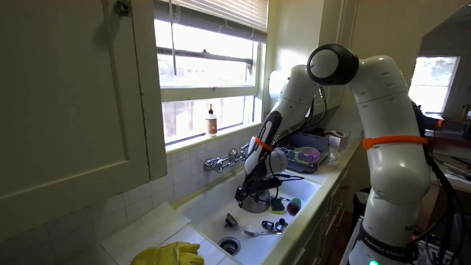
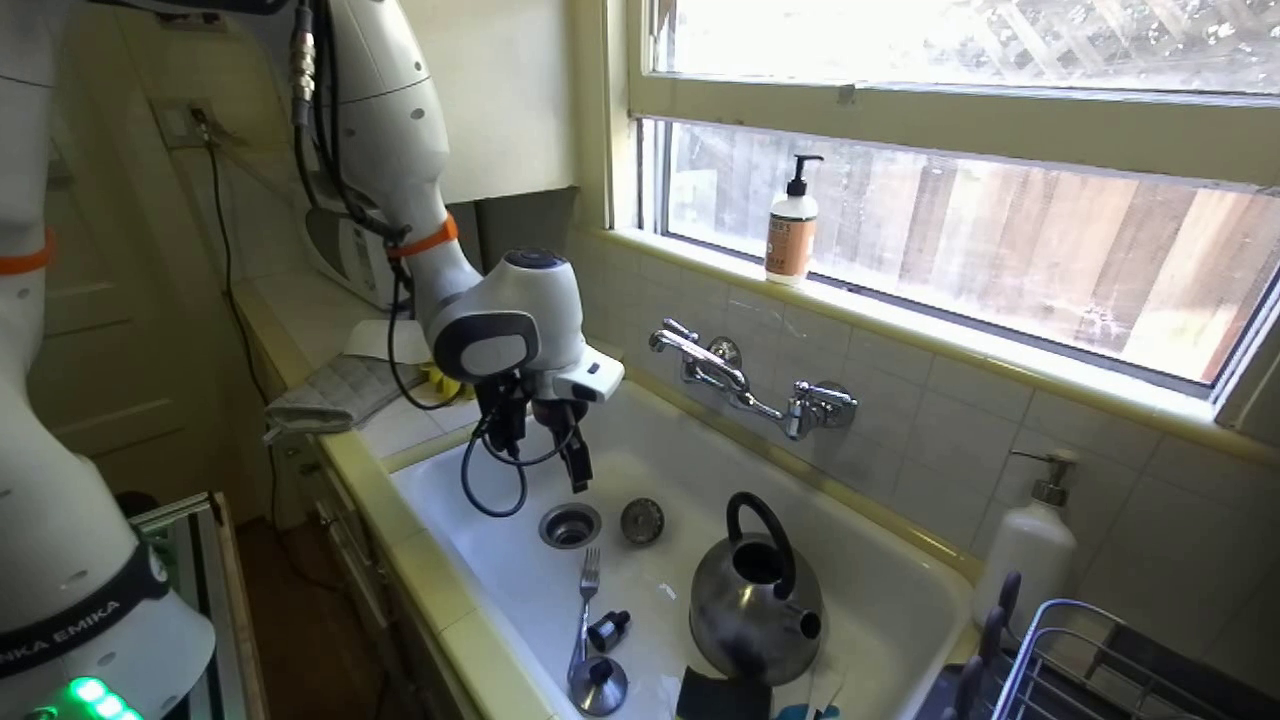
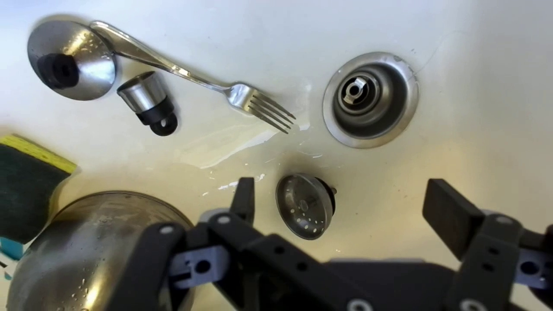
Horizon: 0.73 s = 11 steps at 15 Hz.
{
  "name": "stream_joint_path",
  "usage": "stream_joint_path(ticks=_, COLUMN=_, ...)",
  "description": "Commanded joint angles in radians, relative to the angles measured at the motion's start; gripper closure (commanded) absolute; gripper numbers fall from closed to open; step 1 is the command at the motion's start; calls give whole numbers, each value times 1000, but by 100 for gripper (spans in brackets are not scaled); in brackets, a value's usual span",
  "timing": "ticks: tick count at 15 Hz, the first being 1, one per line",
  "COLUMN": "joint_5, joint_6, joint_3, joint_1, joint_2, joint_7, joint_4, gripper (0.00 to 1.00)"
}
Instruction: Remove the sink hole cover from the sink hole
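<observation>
The sink hole cover is a round metal strainer with small holes. It lies tilted on the sink floor, apart from the sink hole, in both exterior views (image 1: 230,220) (image 2: 642,521) and in the wrist view (image 3: 303,206). The sink hole (image 3: 370,100) is uncovered, with its metal rim showing; it also shows in both exterior views (image 1: 229,245) (image 2: 570,526). My gripper (image 3: 340,201) is open and empty above the sink. In the wrist view the cover appears between the fingers, nearer the left finger, with the fingers not touching it. In an exterior view the gripper (image 2: 577,470) hangs above the hole area.
A steel kettle (image 2: 755,610), a fork (image 3: 173,67), a metal lid (image 3: 71,60), a small metal cap (image 3: 149,101) and a sponge (image 3: 26,185) lie in the sink (image 2: 860,560). A cup (image 1: 293,207) lies near the sponge. The faucet (image 2: 720,370) juts from the wall.
</observation>
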Motion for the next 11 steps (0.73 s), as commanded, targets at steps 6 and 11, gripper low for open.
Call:
stream_joint_path(ticks=6, joint_5=-28, joint_6=-2, joint_3=-16, joint_1=12, joint_2=-34, joint_7=7, joint_4=-28, gripper=0)
stream_joint_path(ticks=11, joint_5=-29, joint_6=-2, joint_3=-18, joint_1=15, joint_2=-37, joint_7=8, joint_4=-29, gripper=0)
